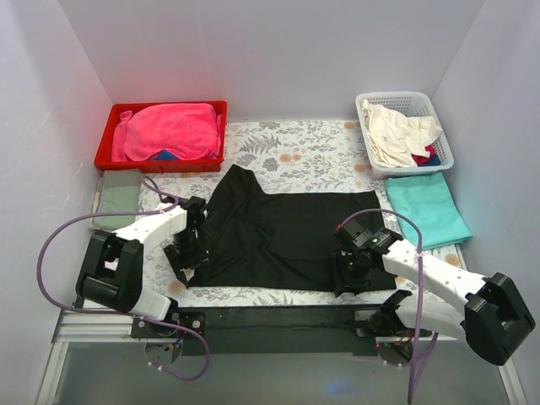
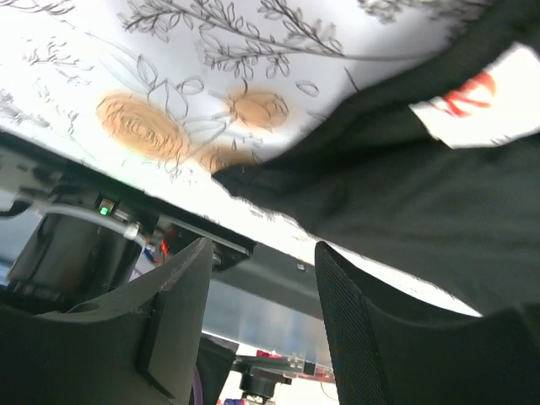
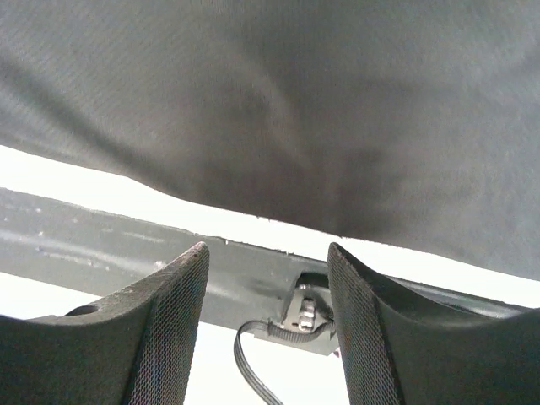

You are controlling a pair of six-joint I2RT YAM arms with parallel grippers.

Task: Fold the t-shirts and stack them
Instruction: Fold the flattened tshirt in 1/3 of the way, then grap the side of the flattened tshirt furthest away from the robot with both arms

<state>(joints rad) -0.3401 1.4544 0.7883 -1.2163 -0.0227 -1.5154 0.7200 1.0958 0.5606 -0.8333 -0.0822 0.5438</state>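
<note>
the black t-shirt (image 1: 287,236) lies spread in the middle of the desk (image 1: 312,156), on the flower-pattern cover, mostly flat, with one part reaching toward the far left. the teal t-shirt (image 1: 426,209) is folded at the right side, just near of the white basket (image 1: 405,126).

the step in hand, as i judge it, is to take the near edge of the black shirt at its two corners for a fold. to do it well, each lower finger should slide under the hem while the upper one comes on top, so the pinch takes all layers of cloth and not the desk cover. both sides should close at the same moment and lift level, otherwise the soft cotton will twist and the fold line goes crooked. the lift should be low, only enough that the edge can travel over the body of the shirt.

the left arm is bent in from the left, and the left end effector (image 1: 187,256) points down at the near left corner. in its wrist view the fingers (image 2: 181,304) are apart with nothing between them, and the shirt edge with a white label (image 2: 481,93) is just ahead. the right arm reaches in from the near right, and the right end effector (image 1: 348,274) is low at the near right hem. its fingers (image 3: 169,312) are also apart and hold nothing, with the black cloth just in front.
</note>
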